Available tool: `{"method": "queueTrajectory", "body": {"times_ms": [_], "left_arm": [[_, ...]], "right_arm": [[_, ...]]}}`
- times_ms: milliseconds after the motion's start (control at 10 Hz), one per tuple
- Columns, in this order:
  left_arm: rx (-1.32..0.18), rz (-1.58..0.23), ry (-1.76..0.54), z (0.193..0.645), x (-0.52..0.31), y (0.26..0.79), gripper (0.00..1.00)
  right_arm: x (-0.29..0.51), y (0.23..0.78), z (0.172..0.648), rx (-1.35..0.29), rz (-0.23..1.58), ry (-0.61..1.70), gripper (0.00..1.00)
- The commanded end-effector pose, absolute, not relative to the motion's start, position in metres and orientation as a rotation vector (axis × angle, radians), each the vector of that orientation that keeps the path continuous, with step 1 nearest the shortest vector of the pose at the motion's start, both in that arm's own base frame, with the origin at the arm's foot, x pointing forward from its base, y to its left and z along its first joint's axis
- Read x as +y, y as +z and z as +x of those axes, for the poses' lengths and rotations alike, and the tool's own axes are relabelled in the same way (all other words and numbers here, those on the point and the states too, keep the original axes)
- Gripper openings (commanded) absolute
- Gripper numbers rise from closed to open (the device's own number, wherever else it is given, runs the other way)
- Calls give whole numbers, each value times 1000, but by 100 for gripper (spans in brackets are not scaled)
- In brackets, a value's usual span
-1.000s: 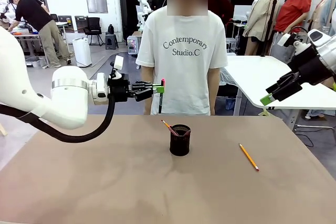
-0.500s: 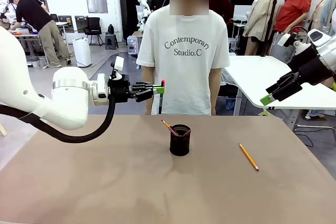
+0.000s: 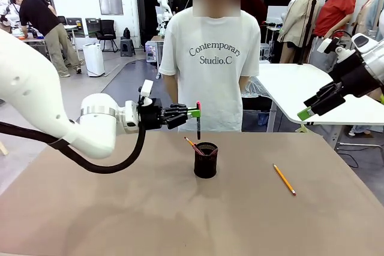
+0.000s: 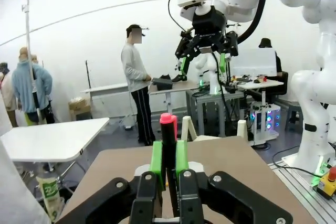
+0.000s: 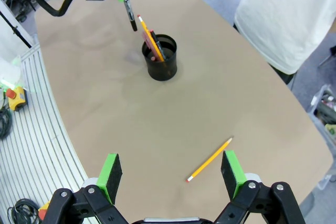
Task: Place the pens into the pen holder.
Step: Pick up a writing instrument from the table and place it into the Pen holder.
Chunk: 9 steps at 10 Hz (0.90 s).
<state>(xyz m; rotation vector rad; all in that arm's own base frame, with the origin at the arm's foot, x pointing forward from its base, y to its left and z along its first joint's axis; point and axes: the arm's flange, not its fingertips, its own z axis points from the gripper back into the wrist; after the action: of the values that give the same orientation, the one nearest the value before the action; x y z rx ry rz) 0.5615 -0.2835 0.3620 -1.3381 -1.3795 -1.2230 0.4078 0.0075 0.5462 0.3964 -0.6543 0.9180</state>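
Black mesh holder [image 3: 206, 160] stands upright near the centre of the counter [image 3: 90, 208], in front of a person standing at the far edge. A reddish pencil [image 3: 193, 145] already leans in it, its top tilted toward the robot's left. The left tool [image 3: 193, 112] is clamped narrow on the pen [image 3: 198, 121], gripping near the upper red end, so the pen hangs about upright with its lower tip above rim height. In the right wrist view the tip sits beside the holder on the robot's left, near the rim but not yet over the opening. The yellow pencil [image 3: 284, 179] lies flat on the counter, well apart from the holder on the robot's right. The right tool [image 3: 312, 109] is raised clear of the counter at the right, its jaws wide and holding nothing. Step in hand, as judged: carrying another pen to the holder; several are in and one is not yet picked up. The next move calls for shifting the pen sideways until its tip is centred over the opening, then lowering it inside before releasing the grip. The approach should pass clear of the leaning pencil, which juts out on the side the pen comes from; contact there could tip the light holder or deflect the pen outside the rim.
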Motion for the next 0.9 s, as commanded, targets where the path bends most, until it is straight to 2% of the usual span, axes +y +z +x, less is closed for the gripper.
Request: {"method": "queueTrajectory", "body": {"times_ms": [0, 200, 800], "left_arm": [[-1403, -1383, -1231, 575, -294, 352, 0], [-1361, -1415, -1225, 581, -312, 336, 0], [-1312, -1347, -1239, 592, -323, 314, 0]], "right_arm": [[7, 547, 409, -666, 410, 924, 100], [7, 547, 409, -666, 410, 924, 100], [7, 547, 409, -666, 410, 924, 100]]}}
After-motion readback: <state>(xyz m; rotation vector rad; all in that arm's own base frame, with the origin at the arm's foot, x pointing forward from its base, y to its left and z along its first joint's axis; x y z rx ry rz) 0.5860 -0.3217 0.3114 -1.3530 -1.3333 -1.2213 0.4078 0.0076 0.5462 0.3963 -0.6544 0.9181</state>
